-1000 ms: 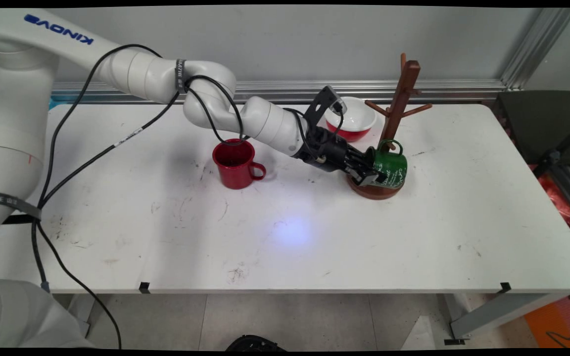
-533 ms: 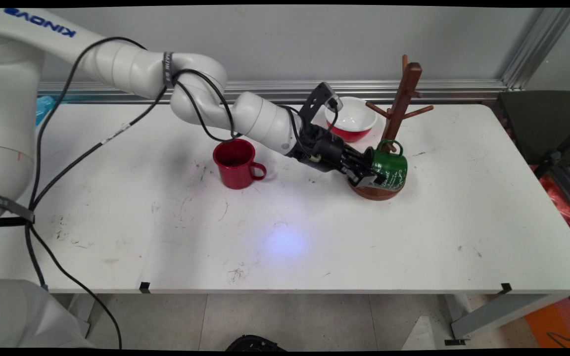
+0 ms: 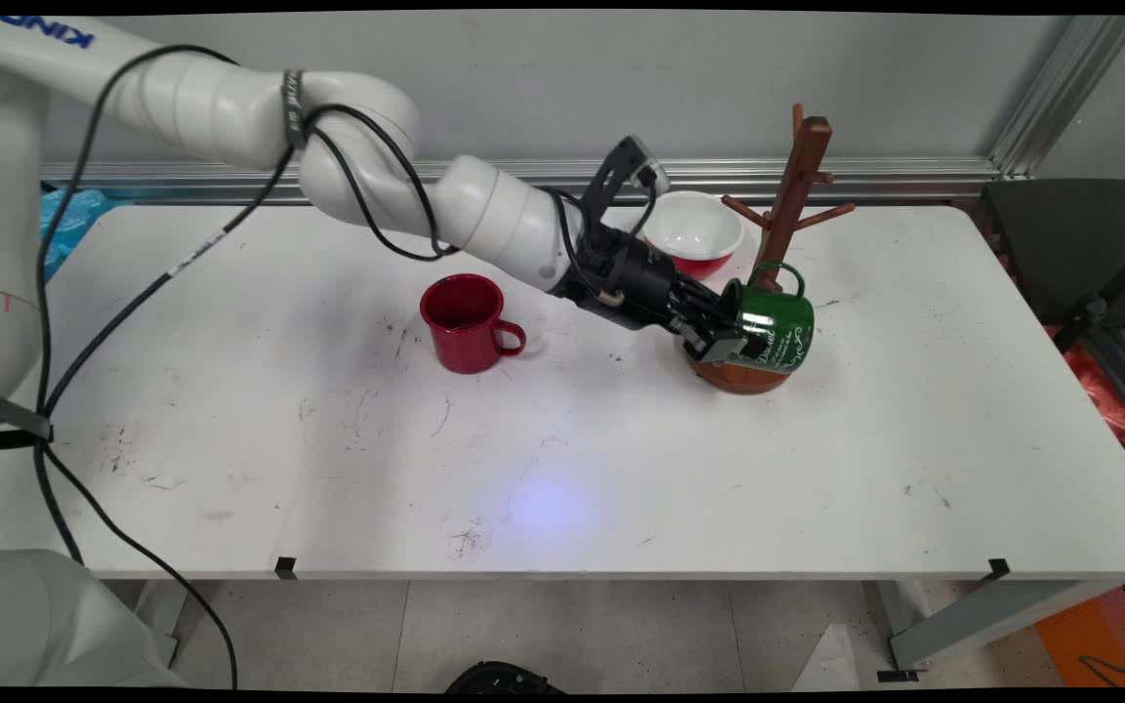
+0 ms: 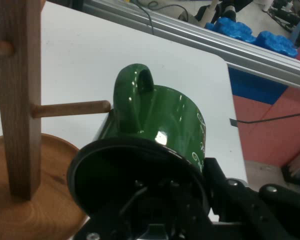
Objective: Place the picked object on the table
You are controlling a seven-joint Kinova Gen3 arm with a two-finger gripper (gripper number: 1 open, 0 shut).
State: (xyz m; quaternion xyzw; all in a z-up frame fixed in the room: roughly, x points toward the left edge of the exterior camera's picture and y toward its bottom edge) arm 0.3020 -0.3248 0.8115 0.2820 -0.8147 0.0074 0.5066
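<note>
My gripper [image 3: 730,337] is shut on the rim of a green mug [image 3: 779,327] with white lettering, held on its side just above the round base of the brown wooden mug tree [image 3: 793,190]. One finger is inside the mug and the other outside. The mug's handle points up, close to the tree's post. In the hand view the green mug [image 4: 162,122] fills the middle above my gripper [image 4: 200,185]. Its handle is next to the tip of a low peg [image 4: 70,108], and the mug tree post [image 4: 15,100] rises at the left.
A red mug [image 3: 465,322] stands upright left of my gripper, handle to the right. A bowl [image 3: 694,232], white inside and red outside, sits behind my wrist beside the tree. The table's right edge [image 3: 1061,322] lies beyond the tree.
The gripper has lifted the green mug a little up and to the right. The arm's links have swung left and upward.
</note>
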